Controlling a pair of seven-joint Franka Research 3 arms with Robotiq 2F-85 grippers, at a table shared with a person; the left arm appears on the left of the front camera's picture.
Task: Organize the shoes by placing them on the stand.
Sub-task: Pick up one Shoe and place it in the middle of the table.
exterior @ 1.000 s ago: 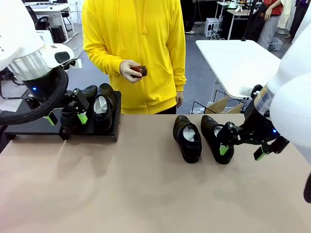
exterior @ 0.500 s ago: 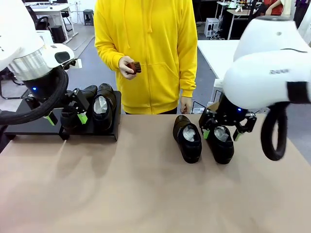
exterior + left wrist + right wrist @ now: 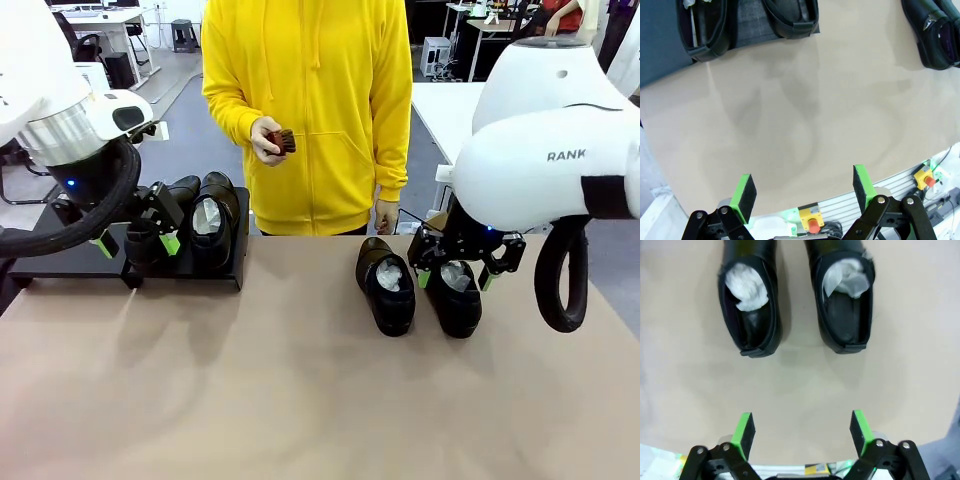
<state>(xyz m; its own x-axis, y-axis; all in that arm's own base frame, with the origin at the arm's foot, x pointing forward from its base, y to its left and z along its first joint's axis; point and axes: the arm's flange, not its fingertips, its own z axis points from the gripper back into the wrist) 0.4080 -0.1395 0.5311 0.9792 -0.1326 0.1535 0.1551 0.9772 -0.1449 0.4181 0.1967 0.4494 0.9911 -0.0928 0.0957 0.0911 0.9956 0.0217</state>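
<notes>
Stand (image 3: 55, 262): matte black, sited at the table's (image 3: 300, 400) 9 o'clock.
Stand pair: two black shoes, one (image 3: 212, 230) paper-stuffed, its neighbour (image 3: 180, 190) at its 9 o'clock, both set on the stand's right end.
Table pair: two shoes (image 3: 390, 290) (image 3: 458, 300) laid side by side at the table's 2 o'clock, white paper seen in each.
Left gripper (image 3: 137, 244): held at the stand pair's 6 o'clock, fingers spread wide, nothing grasped.
Right gripper (image 3: 455, 279): hung over the right-hand table shoe, fingers spread wide, nothing grasped.
Brush (image 3: 282, 139): brown, held in a person's hand (image 3: 265, 141) at 12 o'clock.
</notes>
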